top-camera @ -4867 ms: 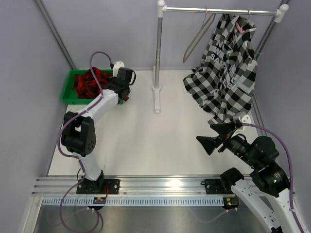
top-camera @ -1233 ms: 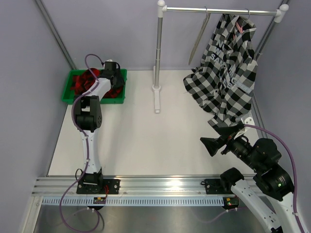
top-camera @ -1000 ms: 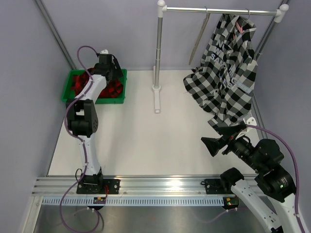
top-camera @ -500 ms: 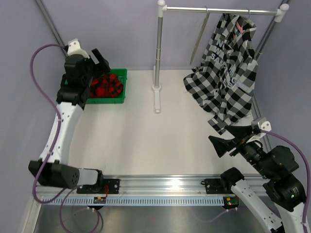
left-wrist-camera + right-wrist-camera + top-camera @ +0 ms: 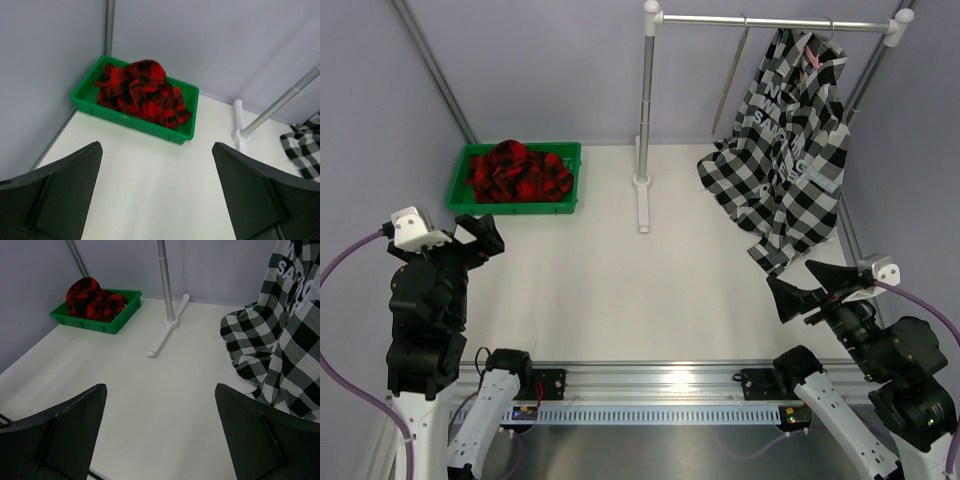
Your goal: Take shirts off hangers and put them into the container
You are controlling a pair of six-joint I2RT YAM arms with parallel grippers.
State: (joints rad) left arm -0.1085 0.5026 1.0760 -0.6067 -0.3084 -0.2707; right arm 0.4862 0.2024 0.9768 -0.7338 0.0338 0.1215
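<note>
The red-and-black shirt lies bunched in the green container, seen also in the left wrist view as the shirt in the container. The black-and-white shirt hangs from the rail on a hanger. Beside it hangs a bare wire hanger. My left gripper is open and empty, raised well short of the container. My right gripper is open and empty below the hanging shirt's hem, over bare table.
The rack's silver rail runs along the back right, held by an upright post with a white foot on the table. Walls close in the left, back and right sides.
My left arm has pulled back from the container to the near left and its jaws have opened, leaving the red-and-black shirt in the container. My right gripper has drawn back slightly.
</note>
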